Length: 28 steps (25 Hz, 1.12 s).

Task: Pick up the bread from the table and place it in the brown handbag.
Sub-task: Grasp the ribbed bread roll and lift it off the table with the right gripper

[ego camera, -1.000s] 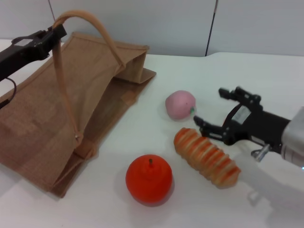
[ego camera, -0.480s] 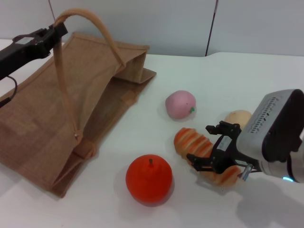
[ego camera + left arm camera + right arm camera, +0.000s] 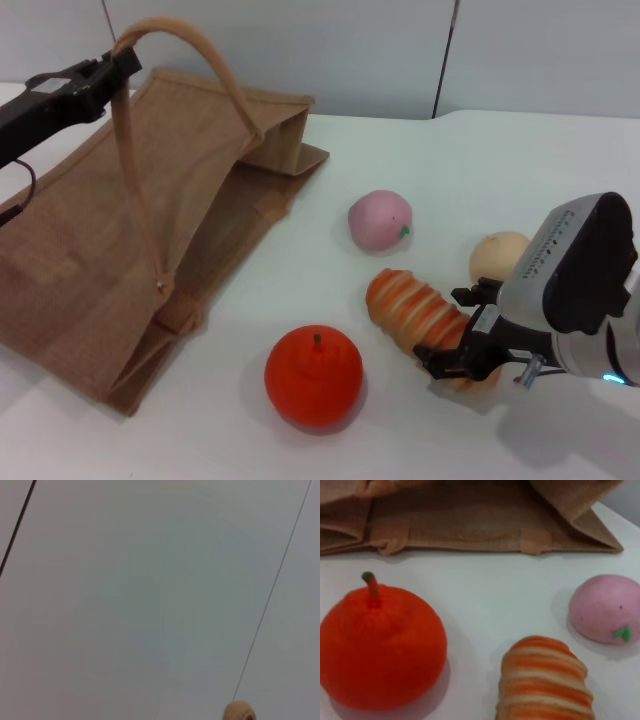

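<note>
The bread, an orange-brown loaf with cream stripes, lies on the white table right of centre; it also shows in the right wrist view. My right gripper is open and low over the loaf's near right end, one finger on each side of it. The brown handbag lies flat at the left, its mouth toward the middle; the right wrist view shows it too. My left gripper is shut on one tan handle and holds it raised above the bag.
An orange fruit sits in front of the loaf's left end. A pink peach lies behind the loaf. A small beige lump sits just right of the loaf, close to my right arm. A grey wall stands behind the table.
My right gripper swung from behind the loaf to over it and came down around its right end, uncovering the beige lump. The left arm and the bag have not moved.
</note>
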Each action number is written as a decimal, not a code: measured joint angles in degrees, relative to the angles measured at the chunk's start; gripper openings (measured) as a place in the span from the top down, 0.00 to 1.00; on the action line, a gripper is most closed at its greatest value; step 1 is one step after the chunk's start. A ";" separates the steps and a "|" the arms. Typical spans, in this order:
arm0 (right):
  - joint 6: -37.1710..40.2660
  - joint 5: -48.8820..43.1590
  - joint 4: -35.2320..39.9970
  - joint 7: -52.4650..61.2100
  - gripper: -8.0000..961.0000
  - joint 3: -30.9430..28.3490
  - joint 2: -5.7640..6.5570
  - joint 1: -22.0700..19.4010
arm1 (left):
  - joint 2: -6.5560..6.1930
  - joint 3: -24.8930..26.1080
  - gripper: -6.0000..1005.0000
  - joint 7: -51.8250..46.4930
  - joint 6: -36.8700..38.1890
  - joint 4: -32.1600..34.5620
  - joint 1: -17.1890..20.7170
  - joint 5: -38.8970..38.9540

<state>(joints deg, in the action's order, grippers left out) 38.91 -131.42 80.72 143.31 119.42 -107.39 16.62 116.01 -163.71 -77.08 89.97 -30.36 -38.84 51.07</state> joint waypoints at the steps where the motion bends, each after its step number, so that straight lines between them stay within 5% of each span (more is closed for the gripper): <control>1: 0.23 -0.01 -0.74 -0.01 0.07 -0.29 -0.25 0.37 | 0.00 0.01 0.83 0.00 0.02 0.13 0.00 0.00; 19: 2.27 -0.10 -5.00 -0.27 0.07 -1.17 -1.76 3.61 | -0.08 -0.12 0.82 0.00 0.12 0.57 -0.32 -0.01; 28: 5.03 -0.08 -4.95 -0.34 0.23 -3.30 -1.77 3.95 | -0.08 -0.12 0.81 0.00 0.12 0.57 -0.27 -0.01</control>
<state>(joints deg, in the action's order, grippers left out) 43.94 -131.50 75.76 142.98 116.12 -109.16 20.56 115.93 -163.83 -77.07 90.09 -29.79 -39.11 51.06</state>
